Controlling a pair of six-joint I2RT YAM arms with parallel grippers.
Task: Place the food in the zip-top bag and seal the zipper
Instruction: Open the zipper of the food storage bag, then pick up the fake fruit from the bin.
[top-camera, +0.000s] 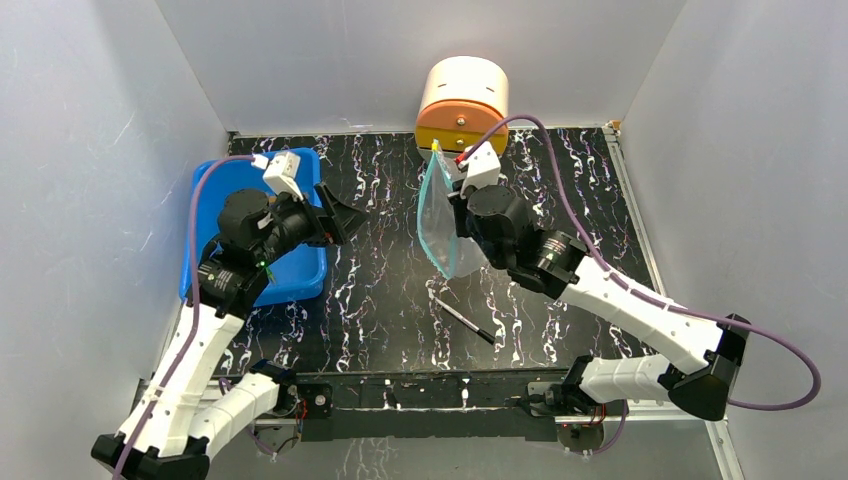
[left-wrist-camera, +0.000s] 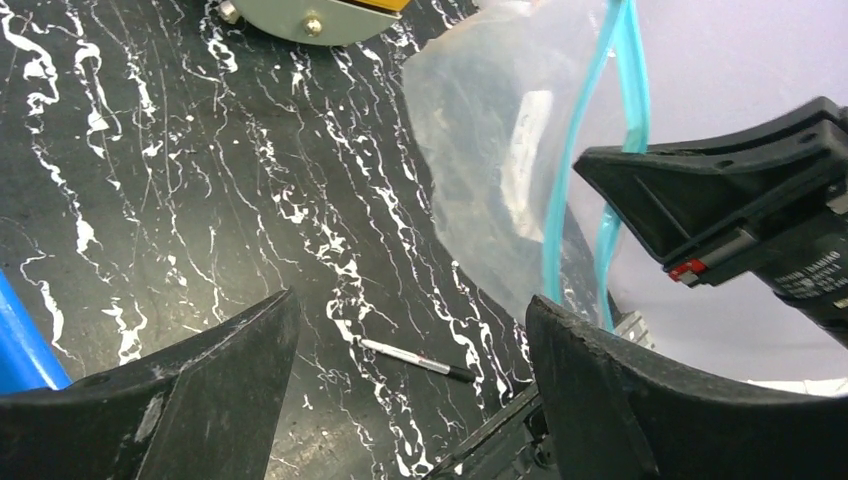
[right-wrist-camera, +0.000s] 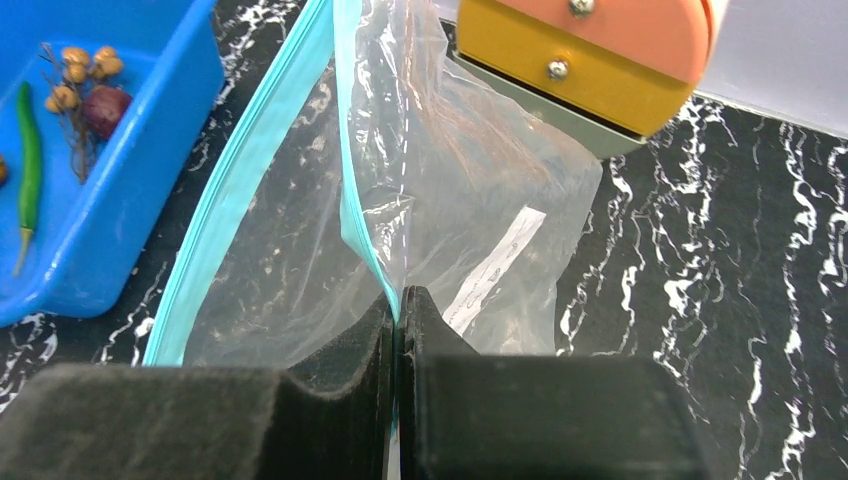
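We start with the black marbled surface (top-camera: 380, 300), since anything that misses the bag will land and roll there. On its left sits the blue tray (top-camera: 300, 272), and all the food (right-wrist-camera: 85, 90) we can see lies in it: brown balls on a twig, a dark red lump and a green pepper. None of it is bagged yet.

The zip-top bag (right-wrist-camera: 450, 190) hangs in the air over the middle of the surface, just near of the orange and white drum (top-camera: 462, 100). Only the right gripper (right-wrist-camera: 398, 300) holds it, clamped tight on one lip at the mouth. We judge that single pinch the main weakness. The film is slick, and the weight of a dropped piece could pull it free or swing the bag against the drum.

The left gripper (left-wrist-camera: 410, 300) hovers at the tray's right edge with its jaws wide apart and nothing between them. The other lip hangs loose, so the mouth may sag shut before we reach it. The twig could also catch on the rim.

The black pen (top-camera: 465, 320) lies on the surface near of the bag and must not be picked up as food.

Finally the zipper (right-wrist-camera: 233, 190): its two teal strips are parted. Food trapped in the seam, or a skewed press, would leave it unsealed.
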